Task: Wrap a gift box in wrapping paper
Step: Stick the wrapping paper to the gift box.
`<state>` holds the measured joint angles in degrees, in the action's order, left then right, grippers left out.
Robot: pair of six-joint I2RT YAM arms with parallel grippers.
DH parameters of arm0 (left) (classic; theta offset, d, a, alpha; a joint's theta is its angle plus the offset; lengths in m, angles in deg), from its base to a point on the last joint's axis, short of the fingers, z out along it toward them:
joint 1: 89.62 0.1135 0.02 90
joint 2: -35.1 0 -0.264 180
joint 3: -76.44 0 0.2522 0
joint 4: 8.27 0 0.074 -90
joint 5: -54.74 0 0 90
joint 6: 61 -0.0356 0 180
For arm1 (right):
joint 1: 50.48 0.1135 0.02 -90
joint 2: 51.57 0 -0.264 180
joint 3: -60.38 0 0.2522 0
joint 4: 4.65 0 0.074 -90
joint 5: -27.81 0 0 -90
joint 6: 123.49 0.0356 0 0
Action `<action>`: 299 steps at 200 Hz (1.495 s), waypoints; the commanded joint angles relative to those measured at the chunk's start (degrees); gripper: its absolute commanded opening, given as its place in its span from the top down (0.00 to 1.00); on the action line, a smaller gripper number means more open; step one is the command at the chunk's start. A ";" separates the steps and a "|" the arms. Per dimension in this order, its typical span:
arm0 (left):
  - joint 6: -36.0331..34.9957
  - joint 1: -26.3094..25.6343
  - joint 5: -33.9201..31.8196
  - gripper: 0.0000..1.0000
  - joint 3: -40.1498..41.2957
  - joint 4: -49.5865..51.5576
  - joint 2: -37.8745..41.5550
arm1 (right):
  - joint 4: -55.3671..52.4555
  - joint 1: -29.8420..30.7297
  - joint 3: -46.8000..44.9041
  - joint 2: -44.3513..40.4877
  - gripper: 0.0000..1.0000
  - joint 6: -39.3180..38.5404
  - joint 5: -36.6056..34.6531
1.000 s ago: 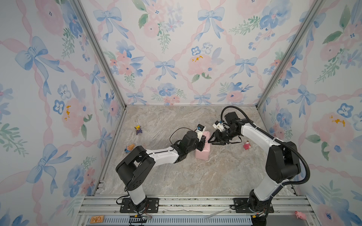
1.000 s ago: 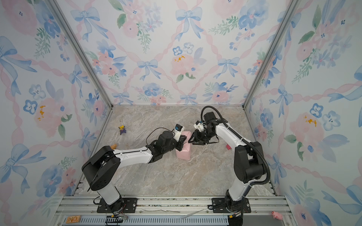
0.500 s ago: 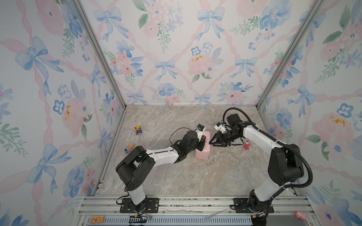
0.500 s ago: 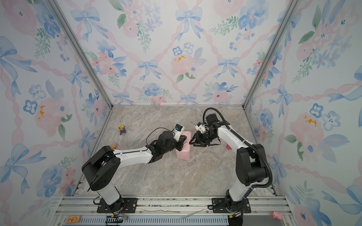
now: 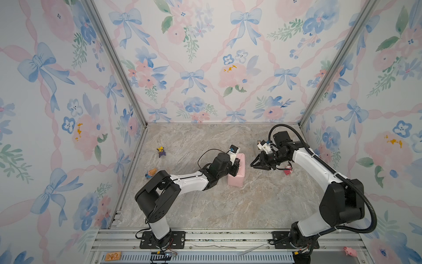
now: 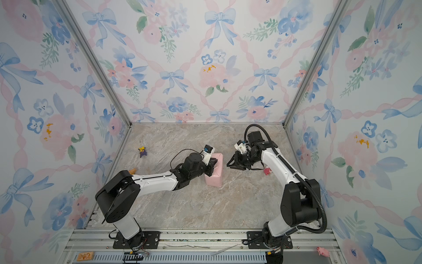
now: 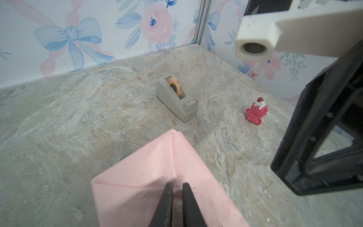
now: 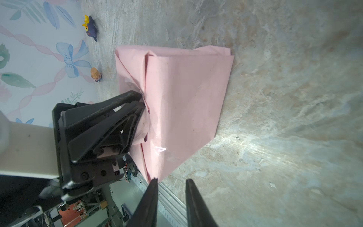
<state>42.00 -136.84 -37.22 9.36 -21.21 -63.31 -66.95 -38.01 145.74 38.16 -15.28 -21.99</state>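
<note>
Mid-frame, the near-closed left gripper (image 5: 237, 163) pins a fold of paper (image 5: 237, 179); the right gripper (image 5: 252, 165), slightly parted and empty, probably needs tape (image 7: 175, 85) next.

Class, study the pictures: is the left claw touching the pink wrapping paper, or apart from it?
Touching. The right wrist view shows the left claw pressed tip-first into the wrapping paper; the left wrist view shows its tips on the paper too.

The paper (image 8: 186, 98) is thin, creased, matt with a faint sheen. The table (image 5: 205, 205) looks like smooth marbled stone. The dispenser (image 7: 176, 100) is matt grey plastic, the figurine (image 7: 256, 112) glossy.
</note>
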 commanded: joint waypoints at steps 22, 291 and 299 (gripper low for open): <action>-1.21 -0.24 -0.15 0.86 1.57 12.80 -2.75 | 1.92 2.79 2.09 3.80 0.86 1.46 -0.06; 14.74 9.53 10.46 0.43 0.67 17.74 15.33 | 14.06 5.00 -4.01 4.69 0.75 6.02 -6.96; 16.16 10.00 12.18 0.43 2.26 16.25 15.52 | 15.15 5.75 -3.97 4.88 0.75 6.58 -7.14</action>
<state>50.91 -128.31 -31.47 6.02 -4.34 -48.18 -56.24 -34.77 142.20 40.68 -11.19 -30.49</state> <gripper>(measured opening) 0.574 0.249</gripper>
